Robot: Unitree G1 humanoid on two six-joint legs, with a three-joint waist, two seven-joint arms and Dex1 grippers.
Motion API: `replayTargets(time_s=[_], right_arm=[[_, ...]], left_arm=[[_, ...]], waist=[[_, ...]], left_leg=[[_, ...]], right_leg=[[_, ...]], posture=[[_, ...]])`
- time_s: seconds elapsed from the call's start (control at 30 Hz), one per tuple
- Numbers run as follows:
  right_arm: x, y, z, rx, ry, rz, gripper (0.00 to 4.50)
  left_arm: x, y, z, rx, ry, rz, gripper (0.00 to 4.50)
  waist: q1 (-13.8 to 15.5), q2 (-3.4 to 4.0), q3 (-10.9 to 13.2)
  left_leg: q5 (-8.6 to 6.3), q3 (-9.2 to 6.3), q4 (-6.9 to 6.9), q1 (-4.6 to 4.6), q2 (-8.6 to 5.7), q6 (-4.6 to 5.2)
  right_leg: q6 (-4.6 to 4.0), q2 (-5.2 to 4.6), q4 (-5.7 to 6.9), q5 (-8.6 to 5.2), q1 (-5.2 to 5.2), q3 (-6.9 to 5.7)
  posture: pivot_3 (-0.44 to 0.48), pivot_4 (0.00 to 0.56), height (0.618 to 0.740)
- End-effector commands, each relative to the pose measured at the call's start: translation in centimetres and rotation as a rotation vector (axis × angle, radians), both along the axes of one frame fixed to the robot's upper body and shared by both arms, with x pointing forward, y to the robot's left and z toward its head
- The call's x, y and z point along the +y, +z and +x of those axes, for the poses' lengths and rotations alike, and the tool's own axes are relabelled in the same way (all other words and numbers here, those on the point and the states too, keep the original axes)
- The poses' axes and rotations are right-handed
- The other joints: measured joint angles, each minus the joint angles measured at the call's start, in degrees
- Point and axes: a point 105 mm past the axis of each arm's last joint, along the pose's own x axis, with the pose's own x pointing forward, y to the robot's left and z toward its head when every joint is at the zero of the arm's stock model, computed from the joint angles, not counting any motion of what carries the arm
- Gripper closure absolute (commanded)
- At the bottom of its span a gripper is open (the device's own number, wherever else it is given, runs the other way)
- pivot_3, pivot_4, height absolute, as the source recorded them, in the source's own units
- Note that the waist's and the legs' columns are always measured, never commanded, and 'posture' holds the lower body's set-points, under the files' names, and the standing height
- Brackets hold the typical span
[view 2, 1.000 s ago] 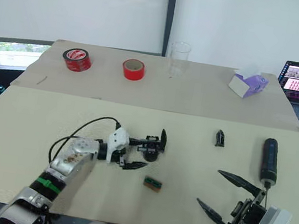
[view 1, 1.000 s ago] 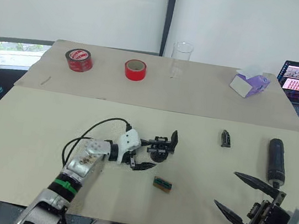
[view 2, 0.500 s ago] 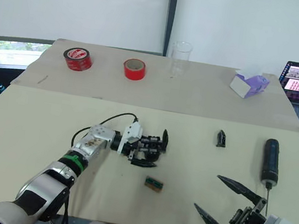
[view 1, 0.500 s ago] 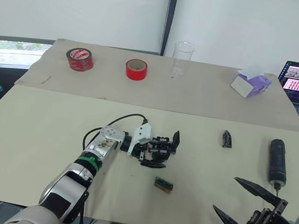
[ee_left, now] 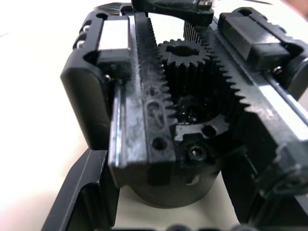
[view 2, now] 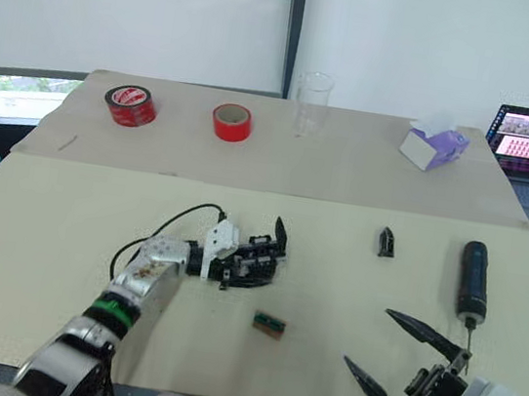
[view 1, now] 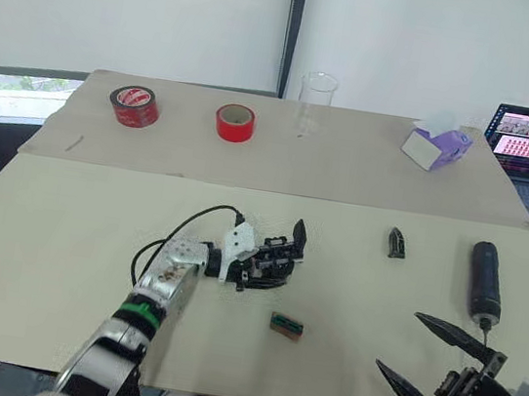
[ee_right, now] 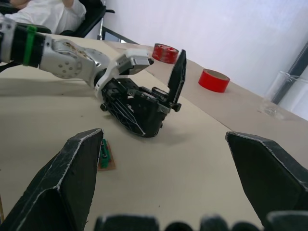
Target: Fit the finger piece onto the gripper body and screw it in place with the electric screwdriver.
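A: Starting with the biggest thing, the bench (view 1: 63,229): it carries everything, and its near edge is close to the right end effector (view 1: 444,369), which hangs with its two fingers spread wide and nothing between them.

B: So what could go wrong there?

A: The electric screwdriver (view 1: 485,280) lies on its side to the right of the gripper body (view 1: 271,258), well apart from it, bit toward the right end effector. It is a round cylinder; I judge a glancing touch by one finger would roll it away rather than seat it.

B: And the left end effector (view 1: 257,268)?

A: It is at the gripper body, fingers either side of it. The left wrist view shows the body's racks and gear right up close, with a dark finger on each flank, so it looks closed on the gripper body. If that hold is loose, the body could twist or tip when pressed from above.

B: The small parts?

A: The finger piece (view 1: 395,242) sits alone, to the right of the gripper body and left of the screwdriver. It is small and tapered, so I would expect it to squirt out of a wide pinch. A little green-brown block (view 1: 286,325) lies just in front of the gripper body; a low sweep could knock it.
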Motion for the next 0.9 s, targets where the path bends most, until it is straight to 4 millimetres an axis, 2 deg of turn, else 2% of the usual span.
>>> replayTargets(time_s=[0.03, 0.13, 0.27, 0.4, 0.47, 0.53, 0.57, 0.7, 0.77, 0.87, 0.9], right_arm=[[0.1, 0.4, 0.0, -0.035, 0.027, -0.013, 0.0], [0.2, 0.4, 0.1, -0.039, 0.045, -0.014, 0.0], [0.4, 0.2, 0.1, -0.035, 0.087, -0.031, 0.0], [0.4, 0.2, 0.2, -0.031, 0.093, -0.019, 0.0], [0.3, 0.2, 0.3, -0.024, 0.09, -0.016, 0.0], [0.1, 0.2, 0.3, -0.018, 0.086, -0.017, 0.0], [0.1, 0.2, 0.2, -0.017, 0.085, -0.018, 0.0], [-0.1, 0.2, 0.2, -0.015, 0.073, -0.016, 0.0], [-0.1, 0.2, 0.1, -0.014, 0.071, -0.016, 0.0], [-0.1, 0.1, 0.1, -0.013, 0.067, -0.015, 0.0], [0.0, 0.2, 0.0, -0.013, 0.066, -0.014, 0.0]], left_arm=[[-1.1, 2.2, 0.4, -0.094, 0.179, -0.017, 2.14], [-1.8, 1.9, 0.2, -0.078, 0.294, -0.032, 2.14], [-2.5, 1.1, -0.7, -0.054, 0.345, -0.014, 2.14], [-1.3, 0.7, -0.4, -0.062, 0.399, 0.041, 2.14], [-1.0, 0.5, -0.7, -0.042, 0.355, 0.056, 1.06], [-0.8, 0.4, -1.0, -0.039, 0.299, 0.079, 0.25], [-0.7, 0.5, -1.1, -0.035, 0.274, 0.078, 0.06], [1.1, 0.3, -1.1, -0.012, 0.129, 0.143, 0.06], [2.6, 0.2, -0.2, -0.011, 0.069, 0.164, 0.06], [3.5, 0.7, 0.3, 0.088, -0.041, 0.082, 0.06], [3.6, 0.9, 0.9, 0.068, -0.074, 0.081, 0.06]], waist=[[0.26, 0.0, 0.0], [0.58, 0.0, 0.0], [0.81, 0.01, -0.01], [0.91, 0.02, -0.02], [0.84, 0.02, -0.01], [0.73, 0.04, -0.03], [0.76, 0.06, -0.04], [0.78, 0.1, -0.06], [0.81, 0.13, -0.08], [0.87, 0.13, -0.08], [0.85, 0.13, -0.08]], left_leg=[[0.0, 0.0, 0.0, 0.0, 0.0, 0.0], [0.0, -0.01, 0.0, 0.0, -0.01, 0.0], [0.0, -0.01, 0.01, 0.03, -0.01, 0.0], [0.0, -0.01, 0.0, 0.04, -0.01, 0.0], [0.0, -0.01, 0.0, 0.04, -0.01, -0.01], [0.0, 0.0, -0.01, 0.06, 0.0, -0.01], [0.01, -0.01, -0.01, 0.07, 0.01, -0.02], [0.01, 0.0, -0.01, 0.06, 0.01, -0.02], [0.02, 0.0, 0.0, 0.08, 0.01, -0.04], [0.02, 0.0, 0.02, 0.07, 0.0, -0.04], [0.02, 0.01, 0.02, 0.04, 0.0, -0.04]], right_leg=[[0.01, 0.0, -0.01, 0.01, 0.01, 0.0], [0.02, 0.0, -0.02, 0.01, 0.02, 0.0], [0.02, 0.0, -0.01, 0.01, 0.04, -0.01], [0.01, 0.0, -0.01, 0.01, 0.03, -0.02], [0.01, 0.0, -0.01, 0.01, 0.03, -0.02], [0.0, 0.02, 0.0, 0.01, 0.02, -0.02], [-0.01, 0.02, 0.02, 0.0, 0.02, -0.03], [-0.03, 0.02, 0.02, -0.01, 0.02, -0.03], [-0.14, 0.03, 0.03, -0.07, 0.02, -0.04], [-0.23, 0.02, 0.04, -0.13, 0.03, -0.06], [-0.22, 0.03, 0.02, -0.13, 0.02, -0.07]], posture=[[0.0, 0.15, 0.74], [0.0, 0.15, 0.74], [0.0, 0.15, 0.74], [0.0, 0.15, 0.74], [0.0, 0.15, 0.74], [0.0, 0.15, 0.74], [0.0, 0.15, 0.74], [0.0, 0.15, 0.74], [0.0, 0.15, 0.74], [0.0, 0.15, 0.74], [0.0, 0.15, 0.74]])
